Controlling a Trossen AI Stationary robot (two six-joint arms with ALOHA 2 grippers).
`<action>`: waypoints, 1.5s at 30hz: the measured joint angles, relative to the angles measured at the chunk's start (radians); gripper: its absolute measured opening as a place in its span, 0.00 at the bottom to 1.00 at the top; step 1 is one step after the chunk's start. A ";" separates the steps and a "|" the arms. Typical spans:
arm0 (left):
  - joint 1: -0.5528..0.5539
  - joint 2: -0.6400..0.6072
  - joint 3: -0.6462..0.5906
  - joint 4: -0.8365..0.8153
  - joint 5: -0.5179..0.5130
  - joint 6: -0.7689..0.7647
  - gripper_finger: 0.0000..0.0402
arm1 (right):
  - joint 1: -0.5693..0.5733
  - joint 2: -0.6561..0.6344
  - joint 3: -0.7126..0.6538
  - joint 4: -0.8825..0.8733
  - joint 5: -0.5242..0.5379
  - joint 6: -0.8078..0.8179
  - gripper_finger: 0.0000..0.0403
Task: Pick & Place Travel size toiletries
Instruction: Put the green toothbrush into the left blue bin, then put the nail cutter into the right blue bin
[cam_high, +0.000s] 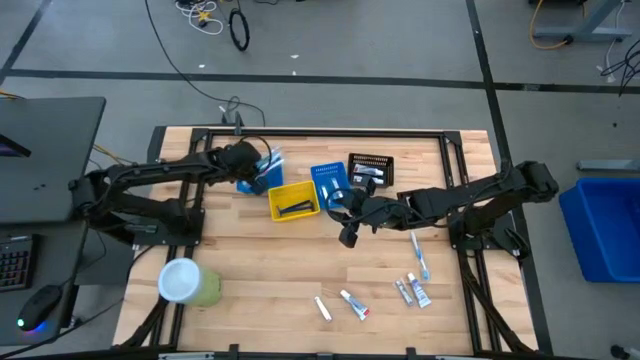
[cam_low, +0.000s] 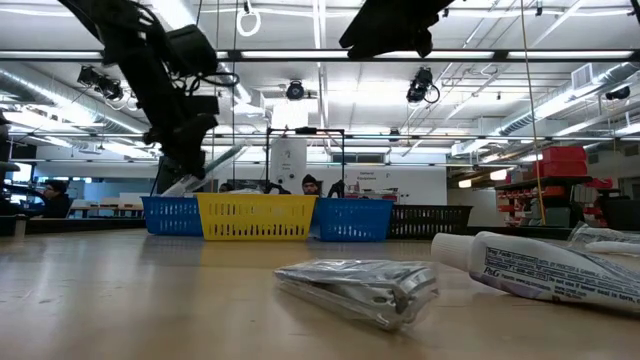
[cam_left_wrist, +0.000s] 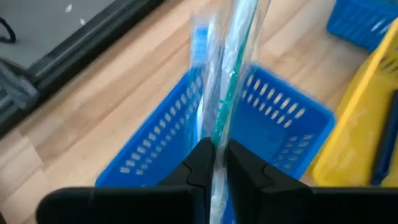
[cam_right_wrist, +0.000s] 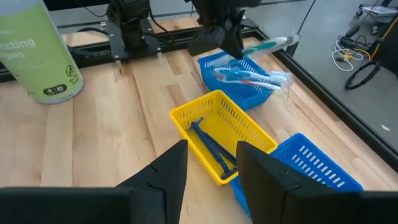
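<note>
My left gripper (cam_high: 250, 160) hangs over the left blue bin (cam_high: 262, 178), shut on a wrapped green-and-white toothbrush (cam_left_wrist: 233, 62). That bin holds more toothbrushes (cam_right_wrist: 249, 76). The yellow bin (cam_high: 293, 202) holds dark blue razors (cam_right_wrist: 211, 146). My right gripper (cam_high: 348, 232) is open above bare table, near the second blue bin (cam_high: 330, 183), touching nothing. One toothbrush (cam_high: 420, 255) and several small white tubes (cam_high: 412, 291) lie flat on the table's near right part. A wrapped nail clipper and a tube (cam_low: 540, 265) lie close to the low camera. My left gripper (cam_left_wrist: 216, 152) pinches the wrapped toothbrush by one end (cam_left_wrist: 216, 134) between its two fingers. The toothbrush runs on forward from the fingertips, along the fingers. It is lifted clear, at a slant above the blue bin (cam_right_wrist: 267, 45), and its clear wrapper surrounds it.
A big green cylinder with a white lid (cam_high: 185, 282) stands at the table's near left. A black bin (cam_high: 370, 170) sits toward the far edge, right of the blue bins. The four bins form a row across the far middle. Bare wood lies near the front centre (cam_high: 270, 290).
</note>
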 joint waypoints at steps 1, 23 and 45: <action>0.004 0.000 -0.010 0.000 0.001 0.000 0.10 | 0.000 0.000 0.000 0.000 -0.002 0.000 0.36; 0.004 0.000 -0.017 0.033 -0.002 -0.013 0.35 | 0.000 0.000 0.000 0.000 -0.007 0.000 0.35; -0.183 0.000 -0.018 0.369 0.297 -0.084 0.32 | 0.000 0.000 0.000 -0.010 -0.156 0.000 0.32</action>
